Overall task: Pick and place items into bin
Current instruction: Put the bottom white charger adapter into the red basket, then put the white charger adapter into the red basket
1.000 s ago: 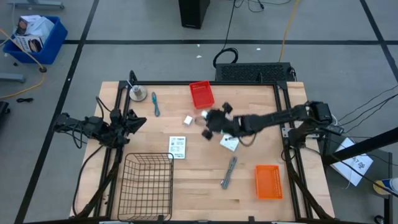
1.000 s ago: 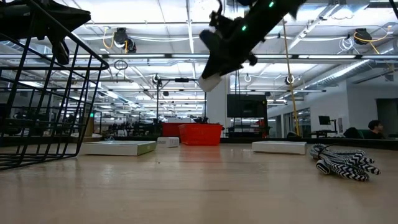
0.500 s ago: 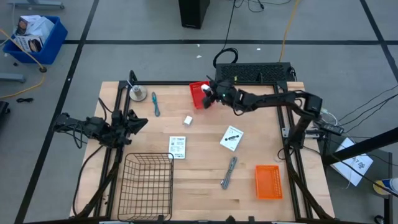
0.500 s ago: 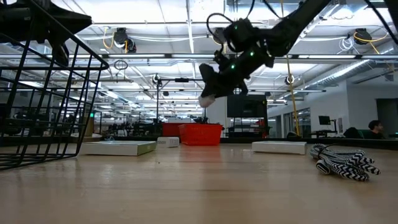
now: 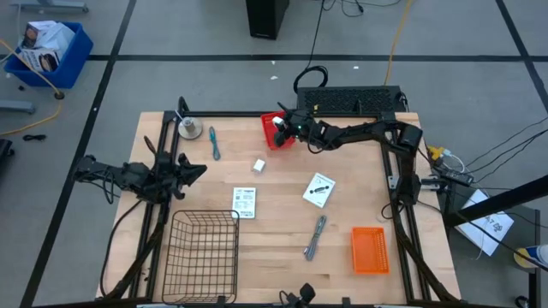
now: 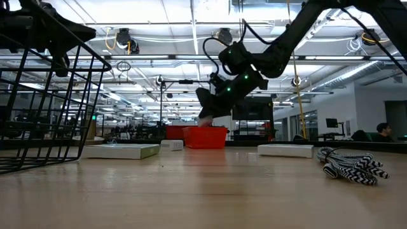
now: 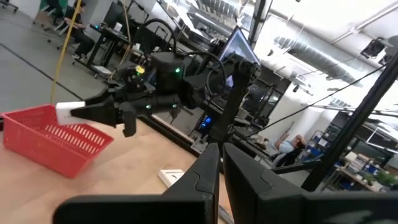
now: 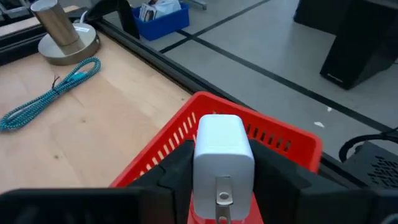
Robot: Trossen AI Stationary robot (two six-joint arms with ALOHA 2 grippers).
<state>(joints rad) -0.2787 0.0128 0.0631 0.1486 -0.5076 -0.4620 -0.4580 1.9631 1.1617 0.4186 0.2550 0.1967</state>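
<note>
Holding a small white block (image 8: 222, 158) tight between its fingers, the right gripper (image 5: 281, 127) hangs over the red bin (image 5: 276, 130) at the far side of the surface (image 5: 274, 248); the block sits just above the bin's open top, and the low view shows the gripper (image 6: 206, 114) right over the bin (image 6: 205, 137); the left wrist view shows the block (image 7: 69, 109) over the bin. The left gripper (image 5: 190, 168) waits at the left side of the surface, behind the wire basket (image 5: 204, 255), with its fingers closed and nothing in them. Another white block (image 5: 258, 165) lies near the middle; one printed packet (image 5: 245, 202) lies beside the basket, and a second packet (image 5: 318, 190) lies to the right of it, well apart; a grey bundled cable lies near the front, next to an orange bin (image 5: 370, 249). A teal bundled cable lies just beside a round silver disc (image 5: 189, 128) at the far left corner.
</note>
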